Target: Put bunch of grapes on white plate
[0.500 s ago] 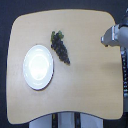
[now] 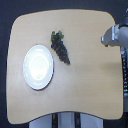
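Grapes, the bunch of grapes (image 2: 60, 47), lay on the table (image 2: 85, 90) just beside the white plate (image 2: 38, 66), long axis 11-to-5, at 9 o'clock from the gripper (image 2: 106, 39), whose jaw state was too blurred to tell.

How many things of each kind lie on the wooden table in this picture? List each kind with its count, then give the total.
Bunch of grapes: 1
White plate: 1
Total on the table: 2
The gripper at the exterior view's right edge is not counted.
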### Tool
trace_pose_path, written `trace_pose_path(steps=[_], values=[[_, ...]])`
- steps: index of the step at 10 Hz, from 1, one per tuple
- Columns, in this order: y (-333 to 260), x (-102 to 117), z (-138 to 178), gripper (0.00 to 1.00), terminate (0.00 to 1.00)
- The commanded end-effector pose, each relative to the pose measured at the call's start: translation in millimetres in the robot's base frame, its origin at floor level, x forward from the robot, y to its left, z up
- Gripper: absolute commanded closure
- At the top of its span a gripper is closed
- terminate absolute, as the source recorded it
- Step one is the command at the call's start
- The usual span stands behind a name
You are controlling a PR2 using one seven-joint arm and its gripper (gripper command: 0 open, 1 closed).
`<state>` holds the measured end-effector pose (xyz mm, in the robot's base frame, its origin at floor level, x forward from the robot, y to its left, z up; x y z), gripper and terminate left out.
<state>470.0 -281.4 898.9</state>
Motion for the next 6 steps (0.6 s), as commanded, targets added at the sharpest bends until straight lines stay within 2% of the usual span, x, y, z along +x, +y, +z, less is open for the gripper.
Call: trace_pose_path(steps=[1,6], values=[[21.4,16.3,-1.0,0.00,0.00],[131.2,46.1,-30.0,0.00,0.00]])
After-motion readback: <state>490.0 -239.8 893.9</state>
